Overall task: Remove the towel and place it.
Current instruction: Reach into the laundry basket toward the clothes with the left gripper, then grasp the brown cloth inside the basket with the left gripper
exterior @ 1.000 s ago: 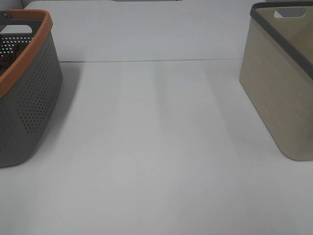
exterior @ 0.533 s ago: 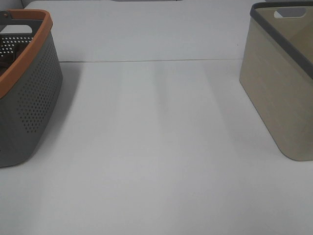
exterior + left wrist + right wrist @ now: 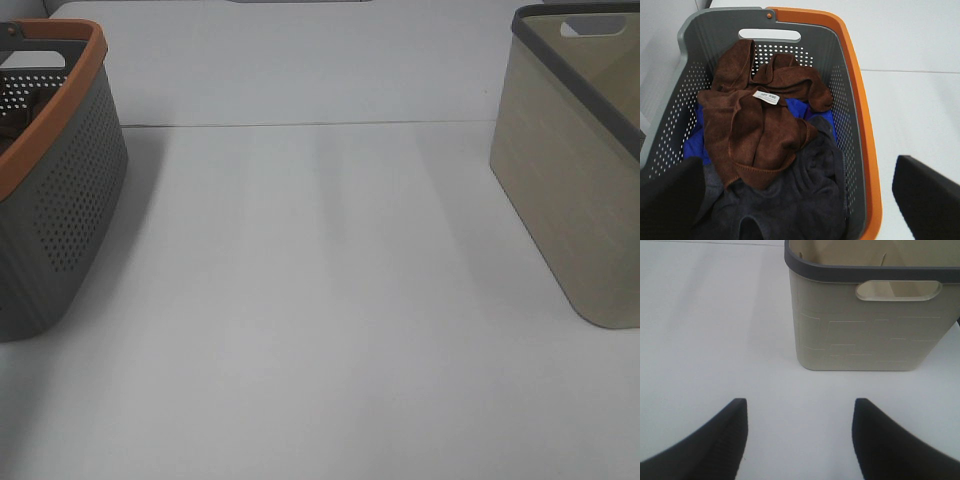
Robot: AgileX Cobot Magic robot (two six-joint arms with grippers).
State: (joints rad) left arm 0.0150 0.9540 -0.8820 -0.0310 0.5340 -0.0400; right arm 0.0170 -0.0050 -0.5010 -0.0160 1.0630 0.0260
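The dark brown towel (image 3: 757,125) with a white tag (image 3: 766,97) lies crumpled on top of other cloths inside the grey basket with an orange rim (image 3: 860,110). That basket stands at the left edge of the exterior view (image 3: 70,190). My left gripper (image 3: 797,202) is open, its fingers spread wide, above the basket's near end and short of the towel, holding nothing. My right gripper (image 3: 799,435) is open and empty above the table, facing the beige basket (image 3: 870,325). Neither gripper shows in the exterior view.
A blue cloth (image 3: 800,107) and a dark grey cloth (image 3: 800,195) lie under the towel. The beige basket with a dark grey rim (image 3: 575,170) stands at the right of the white table (image 3: 320,300). A seam (image 3: 300,125) crosses the table at the back.
The baskets have not moved. A faint shadow has deepened at the table's front left corner in the exterior view.
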